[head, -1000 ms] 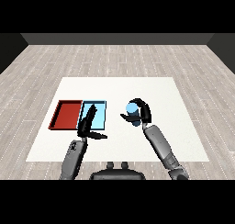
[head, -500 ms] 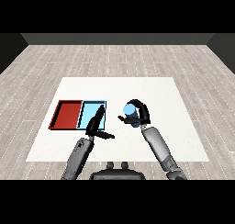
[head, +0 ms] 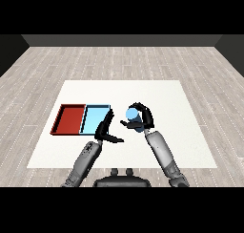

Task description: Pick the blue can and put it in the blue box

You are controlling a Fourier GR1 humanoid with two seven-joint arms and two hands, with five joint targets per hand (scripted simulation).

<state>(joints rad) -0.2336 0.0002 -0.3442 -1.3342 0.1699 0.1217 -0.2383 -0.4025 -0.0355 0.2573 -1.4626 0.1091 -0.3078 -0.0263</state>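
Spreading beneath both hands, the white table [head: 190,146] is the largest thing in view. On it, just beyond and to the outer side of the left hand [head: 106,130], the red tray [head: 61,118] and the light blue tray [head: 107,106] lie side by side with their edges touching; the blue one is the nearer to that hand, whose straight, relaxed fingers reach over its near right corner and hold nothing.

The right hand [head: 144,118] is seen curled round the blue can [head: 132,114], fingers arched over the far side and thumb set against the near side, so that only the can's pale top and a little of its wall show between them. The can is held a short way to the inner side of the right palm, between the two hands and near the right edge of the blue tray; it appears lifted off the table, though this cannot be told for certain (the hand hides its base).

As a judgement, the can is likely to handle as a light, stiff cylinder with a smooth, rather slippery wall, not fragile. It is best taken round the middle of the wall, fingers opposite thumb, as is done now, and kept upright while it is carried across to the tray.
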